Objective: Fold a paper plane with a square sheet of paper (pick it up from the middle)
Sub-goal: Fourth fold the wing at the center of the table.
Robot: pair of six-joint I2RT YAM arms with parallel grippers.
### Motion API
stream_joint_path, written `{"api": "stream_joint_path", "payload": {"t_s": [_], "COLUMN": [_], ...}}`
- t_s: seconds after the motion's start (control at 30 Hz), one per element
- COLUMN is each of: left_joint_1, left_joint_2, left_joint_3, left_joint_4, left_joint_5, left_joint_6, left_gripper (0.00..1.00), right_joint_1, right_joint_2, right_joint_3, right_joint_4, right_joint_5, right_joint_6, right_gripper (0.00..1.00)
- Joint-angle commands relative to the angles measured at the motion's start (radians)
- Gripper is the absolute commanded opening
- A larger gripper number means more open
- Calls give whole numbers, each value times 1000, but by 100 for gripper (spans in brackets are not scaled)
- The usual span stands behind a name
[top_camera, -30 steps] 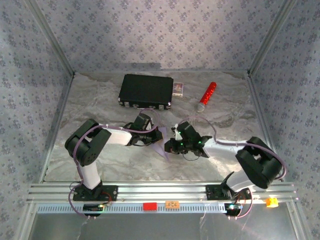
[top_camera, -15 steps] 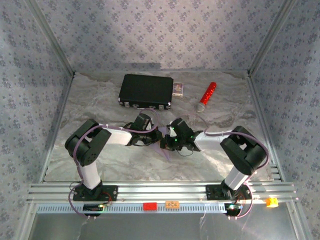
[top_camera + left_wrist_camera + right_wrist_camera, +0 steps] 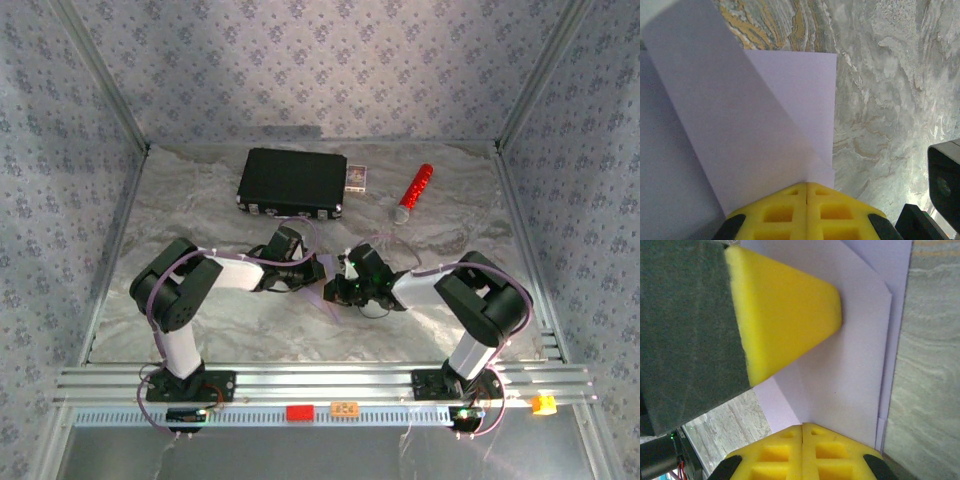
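Black case (image 3: 292,181) lies shut at the back; left gripper (image 3: 806,186) and right gripper (image 3: 802,426), fingers pressed together, rest tips on the folded square sheet of paper (image 3: 755,130).

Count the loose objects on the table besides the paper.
3: the case at the back, the box beside its right end, the cylinder further right. Others may be hidden.

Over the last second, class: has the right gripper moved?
Yes. Judged against the black case, the right gripper has slid slightly left, towards the left gripper; its arm's elbow has swung left too.
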Motion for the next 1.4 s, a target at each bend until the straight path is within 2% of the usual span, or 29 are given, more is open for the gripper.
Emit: {"api": "stream_joint_path", "payload": {"t_s": [0.0, 0.5, 0.77, 0.87, 1.13, 1.23, 1.37], "left_joint_1": [5, 7, 4, 3, 0, 0, 0], "left_joint_2": [18, 23, 20, 18, 21, 20, 22], "left_joint_3": [-29, -33, -34, -35, -33, -35, -34], "left_joint_4": [-88, -78, -76, -77, -77, -80, -78], "left_joint_5": [-54, -51, -49, -51, -48, -50, -52], "left_joint_6": [17, 12, 11, 11, 9, 14, 12], "left_gripper": [2, 2, 2, 2, 2, 2, 2], "right_joint_1": [5, 42, 39, 33, 32, 33, 54], "right_joint_2": [-26, -179, -293, -276, -93, -54, -79], "right_joint_3": [-41, -182, -75, -24, 69, 48, -44], "right_joint_4": [-102, -167, -277, -285, -223, -213, -145], "right_joint_5": [-14, 22, 33, 38, -6, -16, -29], "right_joint_6": [0, 4, -37, -51, -53, -46, -17], "right_gripper": [8, 8, 9, 9, 9, 10, 10]}}
